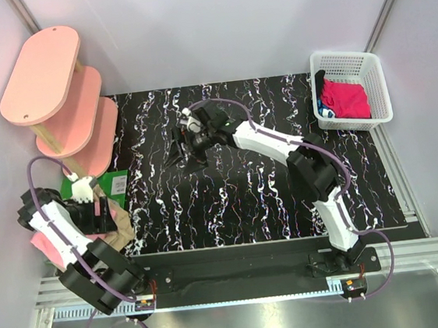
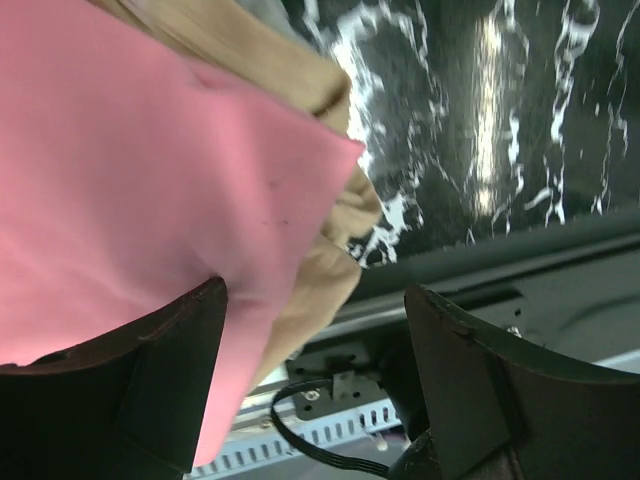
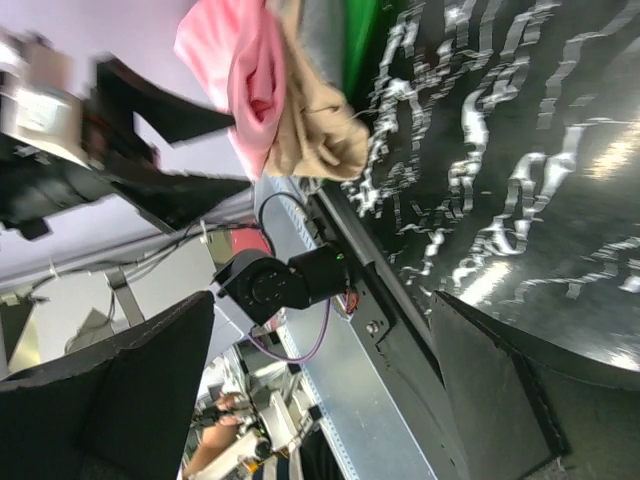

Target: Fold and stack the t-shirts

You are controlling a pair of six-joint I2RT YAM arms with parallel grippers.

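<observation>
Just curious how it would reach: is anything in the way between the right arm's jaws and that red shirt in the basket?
Only the white basket itself: the red shirt lies inside it, so its lattice wall stands between the shirt and the right arm's open jaws. The top is uncovered.

Plain salmon-pink t-shirt (image 2: 130,180) and plain tan-beige t-shirt (image 2: 330,290) show against a black surface (image 1: 246,200) streaked with white marble veins. A magenta-red t-shirt (image 1: 347,97) glows in a white lattice basket (image 1: 378,83); the oval shelf boards (image 1: 41,73) are pastel pink on pale wooden posts (image 1: 41,136).
</observation>
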